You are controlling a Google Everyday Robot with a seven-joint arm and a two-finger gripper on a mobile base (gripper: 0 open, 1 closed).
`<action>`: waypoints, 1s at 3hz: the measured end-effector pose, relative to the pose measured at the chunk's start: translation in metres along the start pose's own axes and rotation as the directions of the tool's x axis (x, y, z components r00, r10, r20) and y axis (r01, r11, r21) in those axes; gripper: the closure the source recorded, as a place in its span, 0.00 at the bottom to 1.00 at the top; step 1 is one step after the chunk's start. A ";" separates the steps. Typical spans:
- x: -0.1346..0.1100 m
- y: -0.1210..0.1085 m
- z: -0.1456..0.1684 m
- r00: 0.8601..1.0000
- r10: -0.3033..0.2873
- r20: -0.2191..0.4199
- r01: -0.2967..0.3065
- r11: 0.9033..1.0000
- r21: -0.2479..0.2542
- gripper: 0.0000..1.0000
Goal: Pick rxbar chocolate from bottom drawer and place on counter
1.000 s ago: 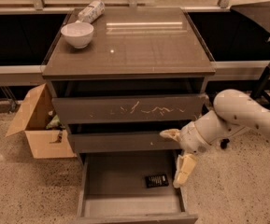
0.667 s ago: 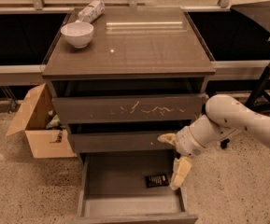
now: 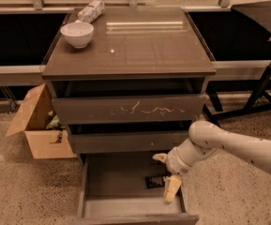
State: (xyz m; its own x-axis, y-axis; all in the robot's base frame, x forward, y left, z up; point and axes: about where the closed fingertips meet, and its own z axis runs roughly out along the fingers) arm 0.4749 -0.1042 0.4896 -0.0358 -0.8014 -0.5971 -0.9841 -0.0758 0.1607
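camera view: rxbar chocolate [image 3: 154,181] lies flat on the floor of the bottom drawer [image 3: 116,184], toward the right side, roughly mid-depth. dark wrapper, pale lettering just visible. not lifted, not gripped.

bottom drawer is pulled well out, so access is already there. nothing else is visible inside it.

gripper [image 3: 167,174] is low over the right part of the open drawer, just beside and above the bar. jaws are apart: one pale finger points left above the bar, the other hangs down at the bar's right end. cannot tell whether the lower finger touches the wrapper. the arm reaches in from the right.

counter [image 3: 139,46] is the glossy top of the cabinet, well above the bar. a white bowl [image 3: 77,33] sits near its back-left corner with a white-and-grey packet [image 3: 90,11] behind it; the centre and right show bare surface.

the two upper drawers look closed, the top one [image 3: 130,109] carrying white scratches. a cardboard box [image 3: 39,125] sits on the floor to the left of the cabinet.

status, judged: drawer open = done. approach looks nearly complete. left to do: close on the bar, lift clear of the drawer, carry up, set down on the counter. early-to-middle of the task.
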 end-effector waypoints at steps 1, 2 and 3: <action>0.032 -0.013 0.044 1.000 0.002 -0.023 -0.001 1.000 0.016 0.00; 0.069 -0.027 0.084 0.999 0.033 -0.019 -0.033 0.999 0.020 0.00; 0.069 -0.025 0.086 0.999 0.035 -0.018 -0.035 0.999 0.016 0.00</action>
State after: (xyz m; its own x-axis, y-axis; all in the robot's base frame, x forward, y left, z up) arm 0.4825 -0.1070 0.3769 -0.0671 -0.8140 -0.5770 -0.9850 -0.0382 0.1684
